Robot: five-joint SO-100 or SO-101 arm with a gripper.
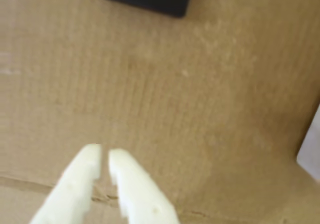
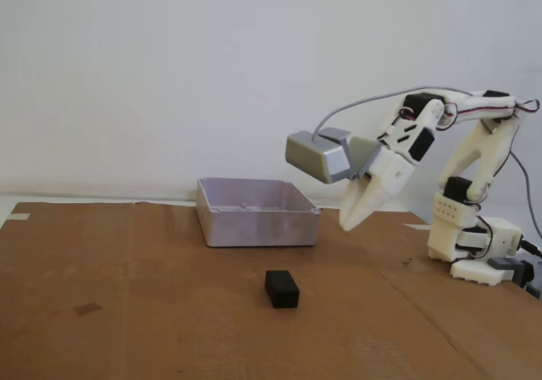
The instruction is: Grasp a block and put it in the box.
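Nothing done yet: small matte black rectangular block point(image 2: 281, 289) sits on the brown cardboard-covered table point(image 2: 152, 312), in front of the shallow pale lavender-grey plastic box point(image 2: 254, 223), apart from it. White two-finger gripper point(image 2: 347, 225) hangs in the air, clenched, empty, well above and right of block in fixed view. Reach, grasp, carry, drop all left. Open cardboard all round block; box wall is the nearest obstacle.
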